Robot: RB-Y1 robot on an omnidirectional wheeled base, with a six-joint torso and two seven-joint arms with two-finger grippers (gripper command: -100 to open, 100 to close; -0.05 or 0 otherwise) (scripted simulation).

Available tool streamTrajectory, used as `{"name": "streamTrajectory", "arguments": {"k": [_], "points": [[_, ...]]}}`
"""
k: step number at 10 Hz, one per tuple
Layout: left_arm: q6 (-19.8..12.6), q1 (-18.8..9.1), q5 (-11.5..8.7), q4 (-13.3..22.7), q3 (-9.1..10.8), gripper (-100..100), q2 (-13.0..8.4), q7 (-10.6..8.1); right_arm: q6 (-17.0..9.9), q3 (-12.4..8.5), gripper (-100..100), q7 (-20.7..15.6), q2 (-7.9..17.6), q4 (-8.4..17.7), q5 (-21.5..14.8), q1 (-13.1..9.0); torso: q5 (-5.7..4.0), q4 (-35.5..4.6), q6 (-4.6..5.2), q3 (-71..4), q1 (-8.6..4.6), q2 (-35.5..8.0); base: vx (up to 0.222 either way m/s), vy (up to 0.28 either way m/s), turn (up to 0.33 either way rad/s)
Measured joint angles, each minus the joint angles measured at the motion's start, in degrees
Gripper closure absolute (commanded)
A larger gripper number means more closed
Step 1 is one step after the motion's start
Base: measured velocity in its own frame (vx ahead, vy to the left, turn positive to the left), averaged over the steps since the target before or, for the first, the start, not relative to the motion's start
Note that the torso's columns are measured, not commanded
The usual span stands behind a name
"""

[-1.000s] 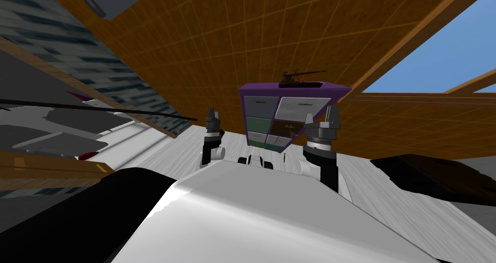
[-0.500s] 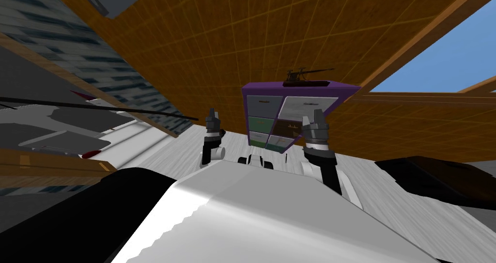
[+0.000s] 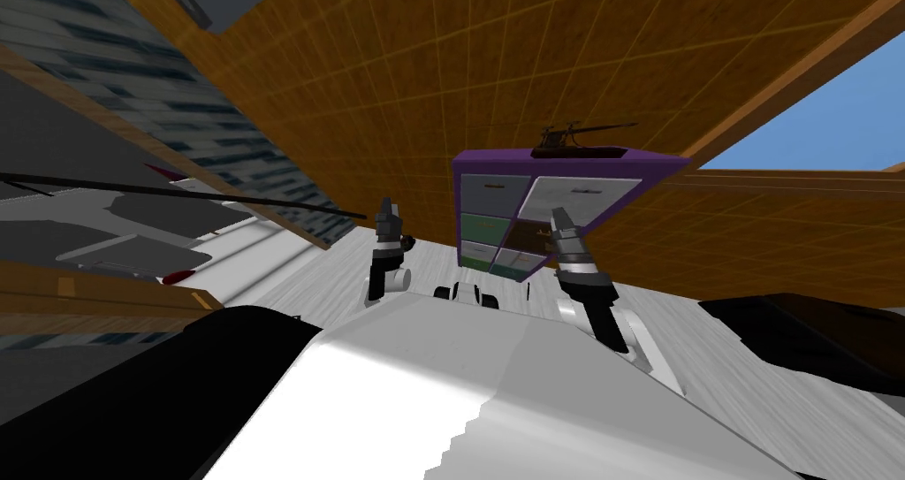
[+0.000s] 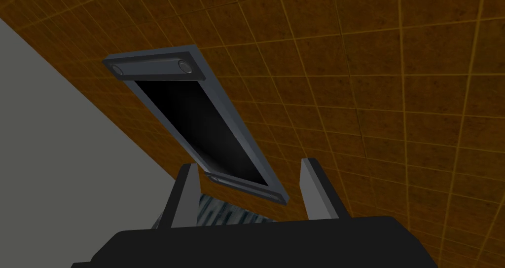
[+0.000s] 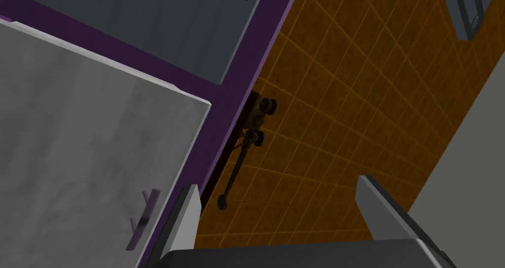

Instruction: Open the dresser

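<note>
**Right claw open at the dresser's upper corner**

The purple-framed dresser (image 3: 484,196), with its grey, green and dark drawer fronts, stands on the pale plank floor (image 3: 353,271) against the orange-brown tiled wall (image 3: 442,77), ahead of me and a little to my right. A dark, thin-armed object (image 3: 574,139) sits on its top.

My right claw (image 3: 559,221) is raised in front of the dresser's right-hand column of drawers. In the right wrist view its fingers stand wide apart and hold nothing. The large light grey drawer front (image 5: 89,146) lies beside one finger (image 5: 183,220), and that drawer's short dark bar handle (image 5: 143,219) is just outside that finger, not between the two. Whether the finger touches the purple frame I cannot tell. Between my fingers I see tiled wall past the dresser's edge.

My left claw (image 3: 387,209) is held up on my left, well apart from the dresser, its fingers parted and holding nothing.
</note>
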State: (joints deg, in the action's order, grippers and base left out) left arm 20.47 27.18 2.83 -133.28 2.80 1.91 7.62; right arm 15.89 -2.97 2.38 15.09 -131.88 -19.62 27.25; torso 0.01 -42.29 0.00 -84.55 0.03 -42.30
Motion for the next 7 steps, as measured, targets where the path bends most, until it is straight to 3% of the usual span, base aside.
{"name": "streamTrajectory", "arguments": {"k": [7], "points": [[0.0,0.0,0.0,0.0,0.01,0,-0.01,0.0,-4.41,-2.34,-100,-3.26,5.63,2.41,-10.19,-0.29,-0.03,0.01,0.01,-0.01,-0.13,0.01,0.011,0.079,0.031]]}}
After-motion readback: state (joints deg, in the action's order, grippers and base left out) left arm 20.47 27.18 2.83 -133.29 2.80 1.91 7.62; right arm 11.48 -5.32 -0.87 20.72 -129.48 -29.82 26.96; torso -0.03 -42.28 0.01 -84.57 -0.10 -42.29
